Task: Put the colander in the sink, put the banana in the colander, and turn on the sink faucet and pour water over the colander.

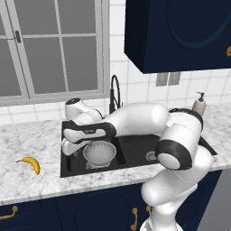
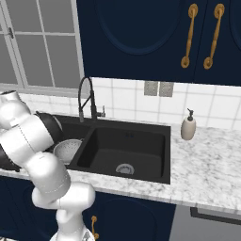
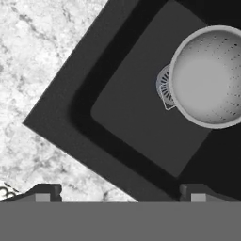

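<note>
Left base view: colander [image 1: 99, 152] partly behind arm, seemingly upright.

The colander [image 1: 99, 153] is seen standing upright in the left basin of the sink [image 1: 135, 149]. The banana [image 1: 30, 164] lies on the counter [image 1: 31, 140], well left of the sink. The sink faucet [image 1: 114, 92] rises at the far rim, partly hidden by the arm.

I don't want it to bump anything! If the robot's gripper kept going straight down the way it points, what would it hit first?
Probably the sink rim. The open gripper points at the basin's corner edge, with the colander off to one side. Depth is hard to judge.
</note>
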Controlling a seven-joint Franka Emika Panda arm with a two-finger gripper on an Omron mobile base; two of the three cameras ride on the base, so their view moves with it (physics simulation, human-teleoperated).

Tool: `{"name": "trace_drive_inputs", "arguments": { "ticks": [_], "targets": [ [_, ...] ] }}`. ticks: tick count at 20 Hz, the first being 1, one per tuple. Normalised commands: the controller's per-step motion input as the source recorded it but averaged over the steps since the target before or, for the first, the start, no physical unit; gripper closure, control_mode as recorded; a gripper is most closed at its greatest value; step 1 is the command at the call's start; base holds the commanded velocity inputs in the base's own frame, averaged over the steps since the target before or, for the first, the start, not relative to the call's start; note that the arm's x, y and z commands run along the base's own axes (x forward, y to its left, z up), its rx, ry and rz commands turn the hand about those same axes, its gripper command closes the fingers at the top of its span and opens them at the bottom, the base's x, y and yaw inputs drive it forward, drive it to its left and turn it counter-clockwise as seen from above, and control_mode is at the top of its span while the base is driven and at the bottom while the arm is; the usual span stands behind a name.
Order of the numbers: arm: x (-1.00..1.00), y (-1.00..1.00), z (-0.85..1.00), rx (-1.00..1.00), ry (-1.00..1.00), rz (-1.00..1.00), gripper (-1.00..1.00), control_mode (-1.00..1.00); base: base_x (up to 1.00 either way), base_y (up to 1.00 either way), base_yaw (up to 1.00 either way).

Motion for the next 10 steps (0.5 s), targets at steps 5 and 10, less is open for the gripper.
{"name": "trace_drive_inputs", "arguments": {
  "ticks": [5, 10],
  "targets": [
    [-0.04, 0.8, 0.04, 0.04, 0.02, 0.0, -1.0, -1.0, 0.0, 0.0, 0.0],
    [0.0, 0.96, 0.0, 0.01, 0.0, 0.0, -1.0, -1.0, 0.0, 0.0, 0.0]
  ]
}}
